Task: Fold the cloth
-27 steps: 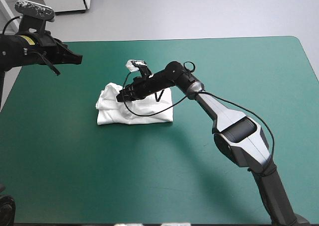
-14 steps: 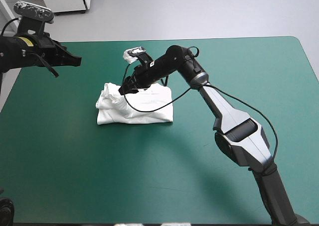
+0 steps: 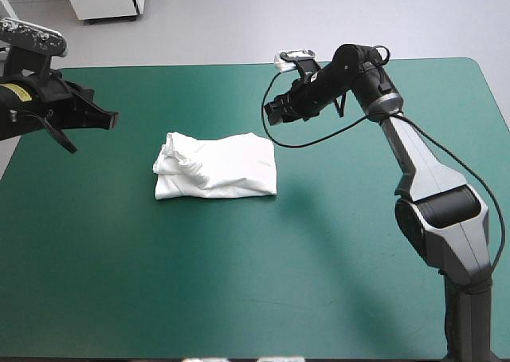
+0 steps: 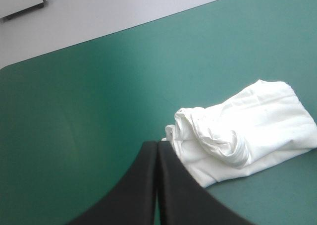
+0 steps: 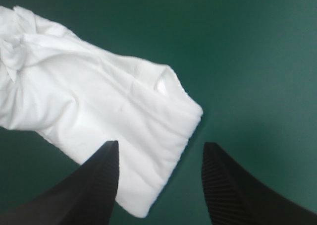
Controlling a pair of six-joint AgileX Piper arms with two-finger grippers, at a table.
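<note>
The white T-shirt (image 3: 215,167) lies as a folded bundle left of the table's middle, with a rumpled roll at its left end. My right gripper (image 3: 271,112) hovers open above the table, off the bundle's far right corner and clear of it. The right wrist view shows the T-shirt (image 5: 94,111) ahead of and partly between its parted fingers (image 5: 101,185), nothing held. My left gripper (image 3: 111,120) is raised near the table's left edge, shut and empty. In the left wrist view the bundle (image 4: 242,136) lies just beyond the shut gripper (image 4: 157,150).
Teal-green cover (image 3: 263,282) spreads bare around the bundle. The table's far edge (image 3: 239,64) runs behind both grippers, with pale floor beyond it.
My right gripper has let go of the T-shirt, lifted and drawn back to the right, away from the bundle. The left gripper has shifted a little left. The bundle has stayed put.
</note>
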